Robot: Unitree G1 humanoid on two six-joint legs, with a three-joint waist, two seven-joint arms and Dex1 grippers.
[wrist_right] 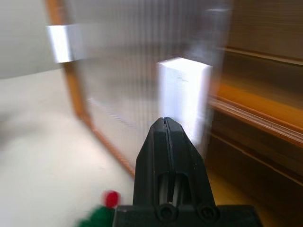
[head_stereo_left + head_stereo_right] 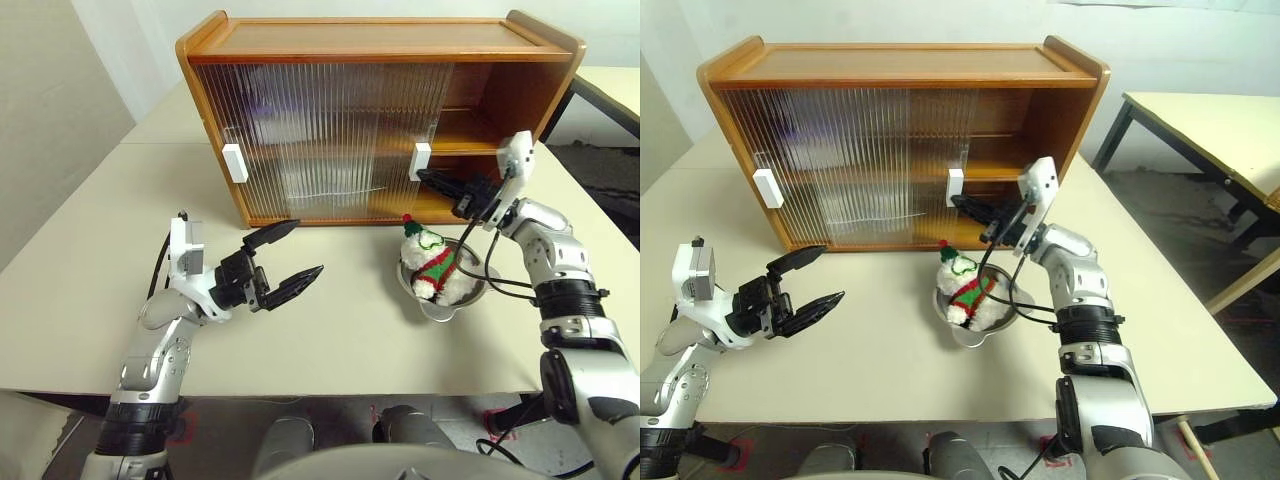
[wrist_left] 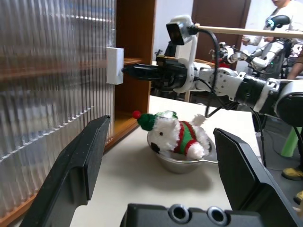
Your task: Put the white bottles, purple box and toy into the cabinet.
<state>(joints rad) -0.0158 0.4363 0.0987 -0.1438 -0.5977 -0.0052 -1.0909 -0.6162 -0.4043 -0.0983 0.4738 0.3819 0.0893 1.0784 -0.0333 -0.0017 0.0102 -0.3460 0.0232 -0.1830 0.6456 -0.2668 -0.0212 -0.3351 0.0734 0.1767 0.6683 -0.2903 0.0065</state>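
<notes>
One item waiting: toy (image 2: 432,266) lying in steel bowl (image 2: 441,302) on bench (image 2: 330,330), just before cabinet (image 2: 380,110). Right gripper (image 2: 428,178), fingers pressed shut, tip at door handle (image 2: 420,161); door-sliding step judged underway. Left gripper (image 2: 283,257) spread wide, empty. Next: push door clear, then fetch toy.

Light: bright, even, indoor, diffuse | Shadows: soft, short on counter (image 2: 330,340), under bowl (image 2: 440,300) | Glare: pale sheen streaks on ribbed cabinet (image 2: 380,45) doors | Blur: right wrist view smeared, handle (image 1: 183,94) and doors soft; right hand (image 1: 165,124) sharper | Head views: sharp, edges slightly bowed
</notes>
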